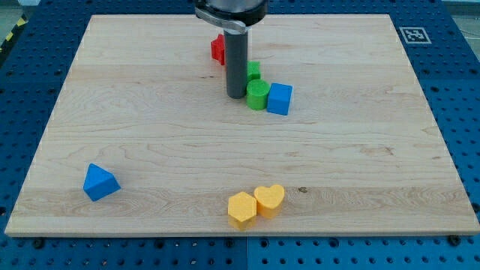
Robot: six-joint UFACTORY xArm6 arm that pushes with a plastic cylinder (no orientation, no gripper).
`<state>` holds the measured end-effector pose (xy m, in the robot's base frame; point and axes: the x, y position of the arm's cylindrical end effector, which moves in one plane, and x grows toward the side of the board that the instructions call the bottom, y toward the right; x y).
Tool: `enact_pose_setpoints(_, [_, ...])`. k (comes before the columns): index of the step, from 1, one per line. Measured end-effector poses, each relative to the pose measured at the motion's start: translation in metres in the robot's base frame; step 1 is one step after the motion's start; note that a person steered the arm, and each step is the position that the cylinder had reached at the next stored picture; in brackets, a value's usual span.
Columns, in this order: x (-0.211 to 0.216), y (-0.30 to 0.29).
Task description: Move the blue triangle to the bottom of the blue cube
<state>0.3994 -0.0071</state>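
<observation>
Tip (236,95) stood beside the green cylinder (257,95), touching nothing, far from the blue triangle (100,182), which looked light, rigid; push its flat left face toward the blue cube (280,98).

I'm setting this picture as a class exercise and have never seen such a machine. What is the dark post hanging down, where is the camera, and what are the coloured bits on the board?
The dark post is a robot arm's pushing rod; my tip slides on the wooden board and nudges blocks. It holds nothing. One camera looks down from the board's near side. My tip stands just left of the green cylinder, which touches the blue cube. Another green block and a red block sit behind. The blue triangle lies far at bottom left; two yellow blocks touch at bottom centre.
</observation>
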Motion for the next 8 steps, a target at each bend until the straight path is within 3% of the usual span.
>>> enact_pose_setpoints(1, [0.000,-0.019])
enact_pose_setpoints(2, [0.000,-0.079])
enact_pose_setpoints(4, [0.003,-0.254])
enact_pose_setpoints(5, [0.040,-0.296])
enact_pose_setpoints(7, [0.165,-0.282])
enact_pose_setpoints(8, [0.194,-0.246])
